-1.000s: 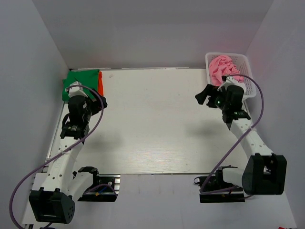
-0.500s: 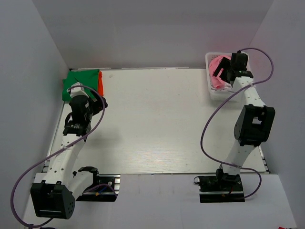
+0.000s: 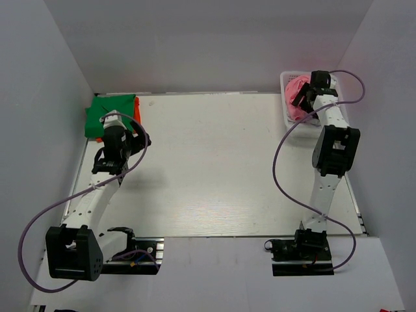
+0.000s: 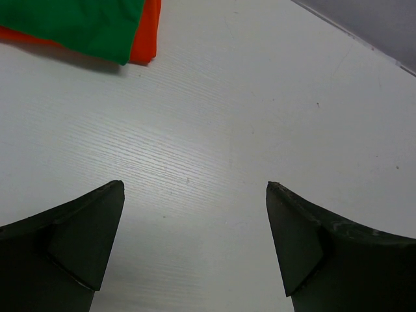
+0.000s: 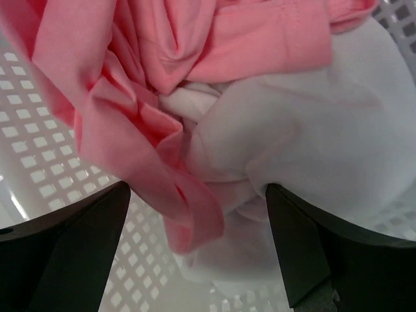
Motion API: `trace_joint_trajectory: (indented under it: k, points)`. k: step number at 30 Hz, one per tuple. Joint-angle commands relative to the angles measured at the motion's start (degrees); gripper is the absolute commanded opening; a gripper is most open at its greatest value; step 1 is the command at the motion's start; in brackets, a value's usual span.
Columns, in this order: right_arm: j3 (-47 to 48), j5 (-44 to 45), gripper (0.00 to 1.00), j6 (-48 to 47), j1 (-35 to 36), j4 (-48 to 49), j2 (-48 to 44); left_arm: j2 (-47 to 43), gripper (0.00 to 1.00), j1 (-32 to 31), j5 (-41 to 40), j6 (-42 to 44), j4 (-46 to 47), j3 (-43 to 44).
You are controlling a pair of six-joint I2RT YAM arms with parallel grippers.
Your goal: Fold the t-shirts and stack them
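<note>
A folded green t-shirt (image 3: pixel 112 111) lies on a folded orange t-shirt (image 3: pixel 137 114) at the table's far left corner; both show in the left wrist view, green (image 4: pixel 71 23) over orange (image 4: pixel 146 36). My left gripper (image 3: pixel 133 138) is open and empty just right of and in front of that stack. A crumpled pink t-shirt (image 5: pixel 162 84) and a crumpled white t-shirt (image 5: pixel 305 136) lie in the white lattice basket (image 5: pixel 39 169) at the far right. My right gripper (image 5: pixel 195 224) is open inside the basket, its fingers either side of the pink and white cloth.
The white table (image 3: pixel 214 162) stretches between the two arms. Grey walls close in the back and both sides. The basket (image 3: pixel 290 122) stands against the far right wall. A purple cable loops beside each arm.
My right arm has swung from the table's right side down and back into the basket. My left arm has sunk a little lower near the green and orange stack.
</note>
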Motion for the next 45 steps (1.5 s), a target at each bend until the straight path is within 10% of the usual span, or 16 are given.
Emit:
trace_joint_trajectory:
  k: [1,12,17,33,45]
  points:
    - [4.9,-0.7,0.91,0.4,0.0,-0.7,3.4,1.7,1.00,0.3,0.8,1.2,2.0,0.7]
    - [7.0,3.7,0.80,2.4,0.4,-0.6,10.4,6.1,1.00,0.3,-1.5,1.3,2.5,2.0]
    - [6.9,-0.3,0.00,1.5,0.3,4.0,9.3,6.1,1.00,0.3,-1.5,1.3,2.0,2.5]
    - [-8.7,-6.1,0.00,-17.4,1.7,19.9,-26.3,-5.1,1.00,-0.5,4.9,0.5,-1.6,0.4]
    - [5.0,-32.4,0.00,-16.4,3.3,16.3,-36.2,-11.4,1.00,-0.5,4.3,-2.6,-9.0,3.6]
